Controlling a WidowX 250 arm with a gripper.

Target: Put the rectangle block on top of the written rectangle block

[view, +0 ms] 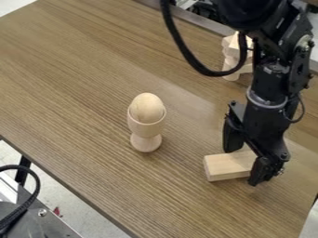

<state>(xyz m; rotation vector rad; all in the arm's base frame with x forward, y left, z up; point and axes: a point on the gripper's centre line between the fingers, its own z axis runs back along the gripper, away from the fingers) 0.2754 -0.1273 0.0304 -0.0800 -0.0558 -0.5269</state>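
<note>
A black two-finger gripper (243, 166), jaws set wide, straddles a rectangular wooden block (227, 166) on a wood-grain table (74, 83), lower right of a wooden egg cup (146, 132) in the camera view. Whether the jaws touch the block cannot be told. Closing off-centre could twist it loose; a skewed grip could later tip it off the written block.
</note>
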